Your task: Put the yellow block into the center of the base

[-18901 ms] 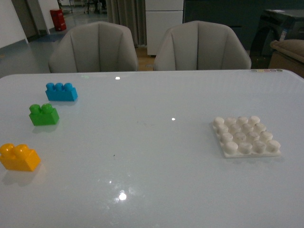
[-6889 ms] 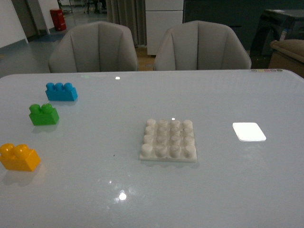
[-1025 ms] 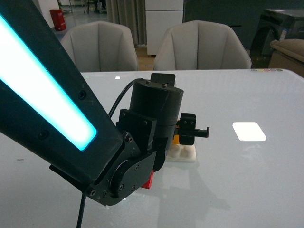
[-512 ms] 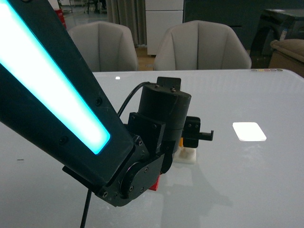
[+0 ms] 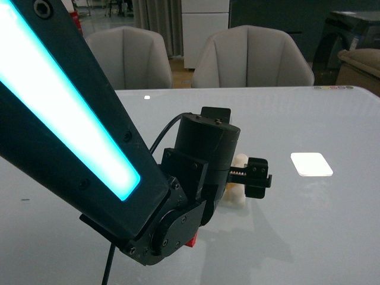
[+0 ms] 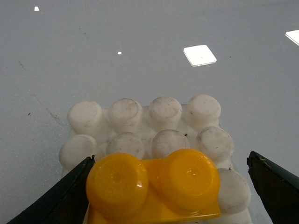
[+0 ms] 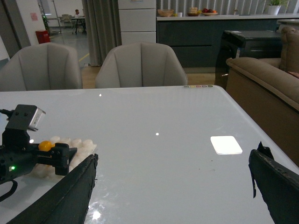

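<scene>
In the front view the left arm, with its glowing cyan strip, fills the near left and reaches over a glossy pale table (image 5: 332, 237); its left gripper (image 5: 252, 178) hangs over the base (image 5: 237, 196), of which only a white corner shows past the wrist, and two grey chairs (image 5: 252, 56) stand behind the table, with a bright white patch (image 5: 311, 164) lying well to the right. In the left wrist view the yellow block (image 6: 154, 186) sits on the studded base (image 6: 140, 121), and the dark fingertips (image 6: 60, 196) stand spread to either side, one just beside the block and the other clearly apart from it. In the right wrist view the right gripper (image 7: 173, 186) is wide apart above bare tabletop, and the yellow block (image 7: 45, 146) shows on the base (image 7: 70, 142) at the far left, with a sofa (image 7: 266, 79) and a dark counter (image 7: 196, 32) beyond
</scene>
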Tool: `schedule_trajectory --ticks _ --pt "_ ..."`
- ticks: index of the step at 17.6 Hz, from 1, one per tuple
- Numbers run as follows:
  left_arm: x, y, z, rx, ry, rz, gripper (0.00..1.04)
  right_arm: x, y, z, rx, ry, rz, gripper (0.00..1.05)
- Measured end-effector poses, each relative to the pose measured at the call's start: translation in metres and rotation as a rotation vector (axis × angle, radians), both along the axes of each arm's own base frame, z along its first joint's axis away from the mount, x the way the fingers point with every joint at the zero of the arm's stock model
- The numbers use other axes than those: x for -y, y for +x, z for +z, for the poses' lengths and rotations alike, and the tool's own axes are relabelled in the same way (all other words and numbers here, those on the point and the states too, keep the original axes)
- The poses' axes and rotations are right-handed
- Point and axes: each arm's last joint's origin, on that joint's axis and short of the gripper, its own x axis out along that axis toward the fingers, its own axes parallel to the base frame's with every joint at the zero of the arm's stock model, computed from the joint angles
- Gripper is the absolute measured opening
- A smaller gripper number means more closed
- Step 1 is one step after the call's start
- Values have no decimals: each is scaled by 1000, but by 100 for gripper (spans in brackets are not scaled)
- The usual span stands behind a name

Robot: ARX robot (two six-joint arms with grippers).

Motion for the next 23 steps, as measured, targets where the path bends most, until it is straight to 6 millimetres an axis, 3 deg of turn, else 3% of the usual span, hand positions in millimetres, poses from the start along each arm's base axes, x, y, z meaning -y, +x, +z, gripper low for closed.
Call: schedule_trajectory --ticks 2,6,8,12,15,18,19,21,23 --pt "1 -3 14 22 -24 -5 98 0 0 0 0 0 0 98" --pt "-2 -15 85 124 -129 -40 98 0 0 0 0 0 0 98" --pt "-8 -23 107 148 -163 -51 98 0 0 0 0 0 0 98" --pt "-22 -34 105 123 -176 -44 98 0 0 0 0 0 0 98" --pt "-46 -37 121 142 -221 -34 98 0 0 0 0 0 0 98" --pt "-90 -30 116 162 -239 53 95 0 0 0 0 0 0 98" --pt "-115 -39 113 278 -183 189 84 0 0 0 0 0 0 98" --pt "-182 -82 125 409 -79 279 61 0 0 0 0 0 0 98" --pt "-220 -127 127 422 -39 306 37 0 0 0 0 0 0 98"
